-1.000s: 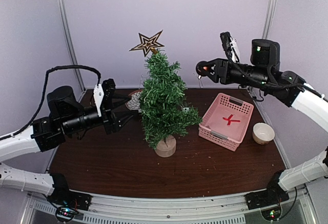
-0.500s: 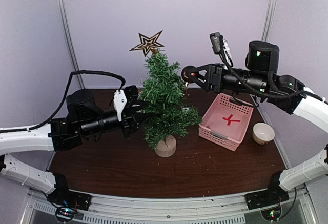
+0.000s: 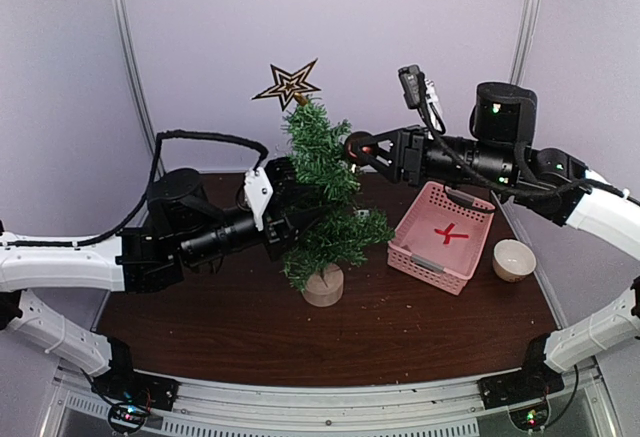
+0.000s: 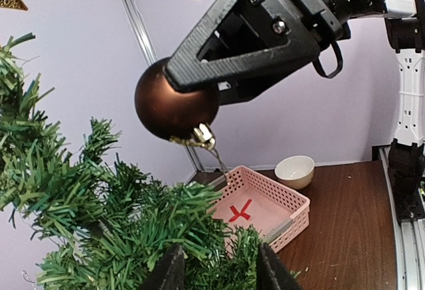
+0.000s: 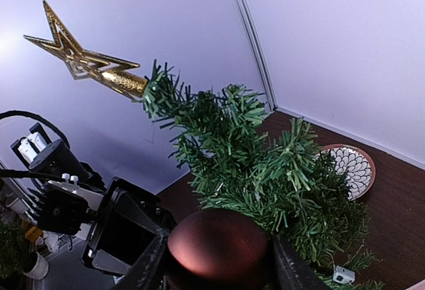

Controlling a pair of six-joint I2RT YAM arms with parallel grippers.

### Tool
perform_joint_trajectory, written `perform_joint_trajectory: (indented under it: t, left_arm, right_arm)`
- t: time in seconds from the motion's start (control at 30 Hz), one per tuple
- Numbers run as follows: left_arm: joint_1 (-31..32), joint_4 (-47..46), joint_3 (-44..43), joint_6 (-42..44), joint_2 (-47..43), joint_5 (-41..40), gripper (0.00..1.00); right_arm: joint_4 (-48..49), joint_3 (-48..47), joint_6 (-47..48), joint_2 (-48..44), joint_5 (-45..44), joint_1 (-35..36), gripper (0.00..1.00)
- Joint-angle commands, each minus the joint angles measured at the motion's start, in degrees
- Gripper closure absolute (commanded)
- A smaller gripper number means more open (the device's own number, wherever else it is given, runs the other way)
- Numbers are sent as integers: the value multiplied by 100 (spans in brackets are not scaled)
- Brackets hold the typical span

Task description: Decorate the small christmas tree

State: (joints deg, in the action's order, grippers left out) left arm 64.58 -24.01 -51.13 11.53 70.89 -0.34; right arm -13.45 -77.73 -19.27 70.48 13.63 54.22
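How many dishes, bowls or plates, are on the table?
2. A cream bowl sits right of the pink basket; a patterned plate lies behind the small christmas tree, clearest from the right wrist. Others may be hidden.

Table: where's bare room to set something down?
Free: table strip in front of the small christmas tree and pink basket; left front corner too. Crowded: mid-tree, left gripper and right gripper with brown bauble.
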Motion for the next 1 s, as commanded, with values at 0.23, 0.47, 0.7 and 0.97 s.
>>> perform_joint_trajectory:
  t: [0.23,0.47,0.7,0.97]
  left_arm:
    - [51,-431,-675,428,480,-22,65]
    - [55,-171,-973,624,771,34,73]
    - [47,183,-1105,795,879,34,78]
    - [55,520,-1062,904,806,-167,84]
  right_arm:
    - [141,-181,255,-94,-423,45,65]
    - [106,-202,307,-85,-526,45,65]
    - [93,-215,360,-95,-584,45,66]
    - [71,-235,397,-78,-624,45,66]
